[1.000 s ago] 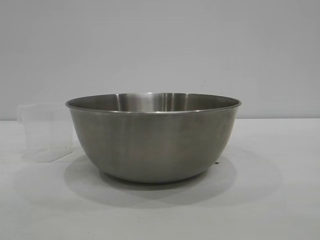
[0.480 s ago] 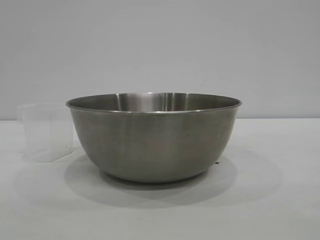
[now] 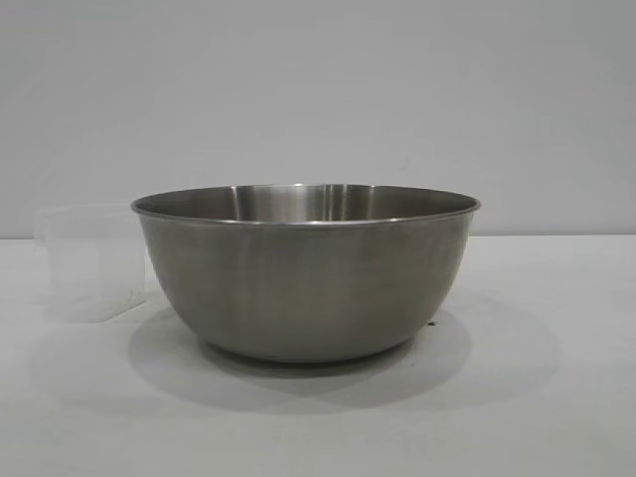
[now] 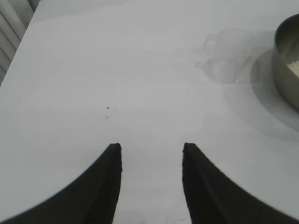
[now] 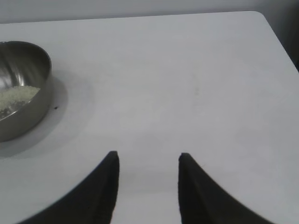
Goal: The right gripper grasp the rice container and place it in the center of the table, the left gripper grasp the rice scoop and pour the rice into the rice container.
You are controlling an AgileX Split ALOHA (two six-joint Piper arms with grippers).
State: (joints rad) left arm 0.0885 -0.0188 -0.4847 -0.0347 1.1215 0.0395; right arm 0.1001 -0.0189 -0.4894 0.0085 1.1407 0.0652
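Observation:
The rice container point(image 3: 306, 278), a wide steel bowl, stands on the white table point(image 3: 556, 397) at the middle of the exterior view. It also shows in the left wrist view point(image 4: 287, 60) and the right wrist view point(image 5: 21, 93), where rice point(image 5: 16, 97) lies inside it. The rice scoop point(image 3: 91, 263), a clear plastic cup, stands upright just beside the bowl and looks empty; it also shows in the left wrist view point(image 4: 226, 60). My left gripper point(image 4: 152, 148) is open and empty, well back from the scoop. My right gripper point(image 5: 147, 156) is open and empty, away from the bowl.
A plain grey wall point(image 3: 318, 89) stands behind the table. The table's edge and corner show in the right wrist view point(image 5: 271, 28). Neither arm shows in the exterior view.

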